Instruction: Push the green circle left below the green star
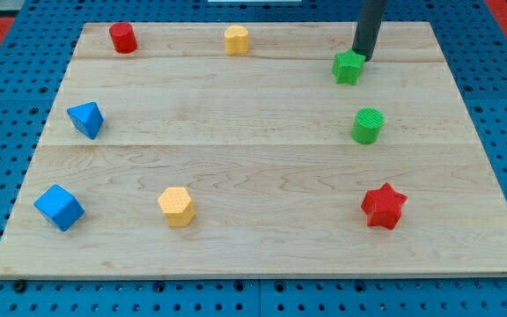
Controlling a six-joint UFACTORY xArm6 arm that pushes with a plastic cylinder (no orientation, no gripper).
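The green circle [367, 125] stands at the board's right, below and slightly right of the green star [349, 67], which sits near the view's top right. My dark rod comes down from the view's top edge. My tip [359, 56] rests right at the green star's upper right side, touching or almost touching it, well above the green circle.
A red cylinder [123, 38] and a yellow heart [236, 40] sit along the top. A blue triangle [86, 119] and a blue cube [59, 208] are at the left. A yellow hexagon [177, 206] and a red star [384, 206] lie near the bottom.
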